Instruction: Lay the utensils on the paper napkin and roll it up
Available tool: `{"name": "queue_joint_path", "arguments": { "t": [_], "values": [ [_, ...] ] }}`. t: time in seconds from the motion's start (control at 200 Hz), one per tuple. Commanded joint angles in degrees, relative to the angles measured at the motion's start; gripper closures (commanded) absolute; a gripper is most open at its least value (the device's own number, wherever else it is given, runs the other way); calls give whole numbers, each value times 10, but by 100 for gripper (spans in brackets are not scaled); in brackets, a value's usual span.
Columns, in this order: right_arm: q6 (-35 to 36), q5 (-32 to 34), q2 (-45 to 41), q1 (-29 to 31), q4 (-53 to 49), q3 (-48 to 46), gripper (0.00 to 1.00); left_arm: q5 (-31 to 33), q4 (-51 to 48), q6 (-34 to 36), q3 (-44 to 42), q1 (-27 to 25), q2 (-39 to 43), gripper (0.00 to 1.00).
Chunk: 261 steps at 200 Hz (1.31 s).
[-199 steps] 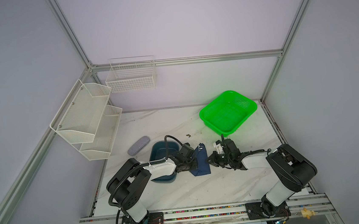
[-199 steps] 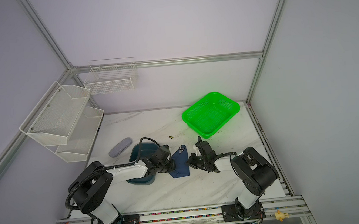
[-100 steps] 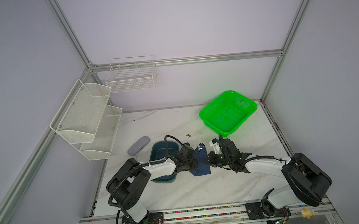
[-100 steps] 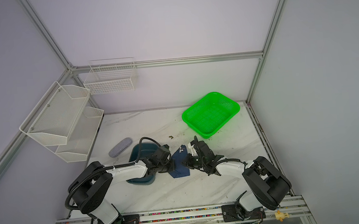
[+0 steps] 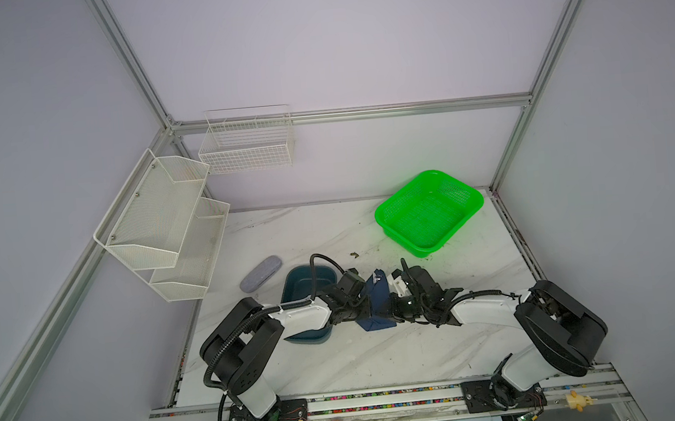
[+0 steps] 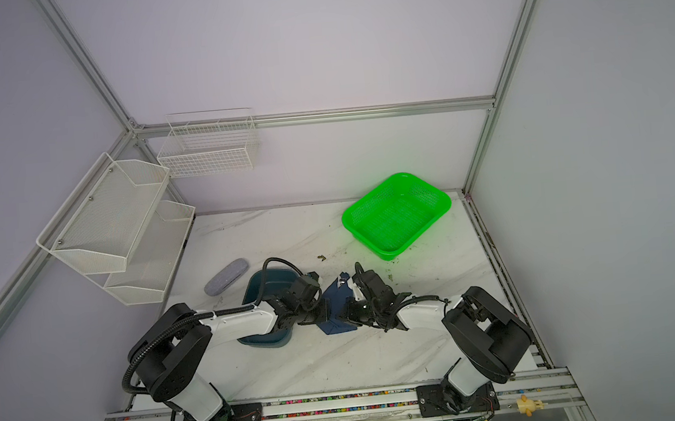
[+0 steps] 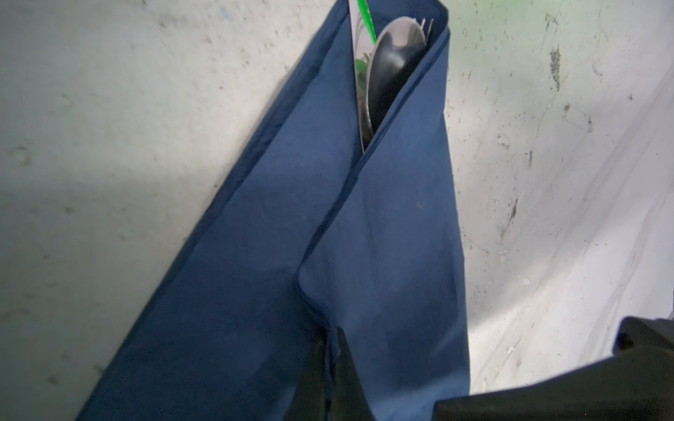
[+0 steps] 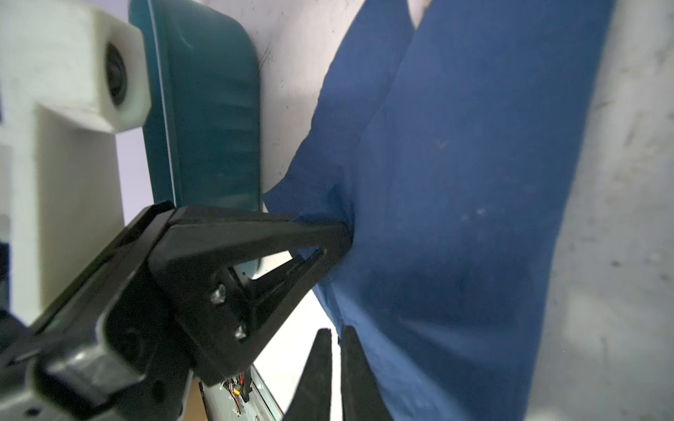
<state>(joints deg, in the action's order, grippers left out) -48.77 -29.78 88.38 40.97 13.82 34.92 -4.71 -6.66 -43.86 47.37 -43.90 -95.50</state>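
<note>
Pinching a fold of the paper napkin [image 8: 456, 182], your left gripper [image 8: 344, 233] has its jaws clamped shut, your right gripper [image 8: 335, 346] touches the napkin's edge with jaws nearly together, and the utensils [image 7: 395, 62] sit wrapped inside, just beside the teal tray [image 5: 304, 281] on the marble table [image 5: 341, 365] between pale walls [image 5: 314, 55].

Both arms stretch low, wrists almost meeting. The left gripper [image 8: 343, 235] points toward 3 o'clock, pinched tight; the right gripper [image 8: 337, 337] points toward 9 o'clock, nearly closed.
</note>
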Motion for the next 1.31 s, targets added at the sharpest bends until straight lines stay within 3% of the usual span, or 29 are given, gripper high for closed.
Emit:
{"name": "queue_joint_path", "arguments": {
  "t": [0.0, 0.22, 0.395, 0.49, 0.79, 1.3],
  "values": [
    [-7, -15, 19, 4, 24, -4, 89, -7, 8, 9, 36, 0, 15, 95],
    [5, -4, 48, 4, 22, -13, 89, -6, 6, 9, 35, 0, 22, 92],
    [2, -6, 51, 4, 36, -26, 89, 3, -16, -1, 28, 1, 60, 61],
    [4, -3, 48, 4, 31, -24, 89, 36, -52, -28, 14, 0, 89, 54],
    [1, 4, 38, 4, 28, -26, 89, 80, -121, -120, -31, 0, 136, 49],
    [-3, 4, 36, 4, 42, -35, 89, 108, -155, -173, -6, -7, 65, 48]
  ]
}}
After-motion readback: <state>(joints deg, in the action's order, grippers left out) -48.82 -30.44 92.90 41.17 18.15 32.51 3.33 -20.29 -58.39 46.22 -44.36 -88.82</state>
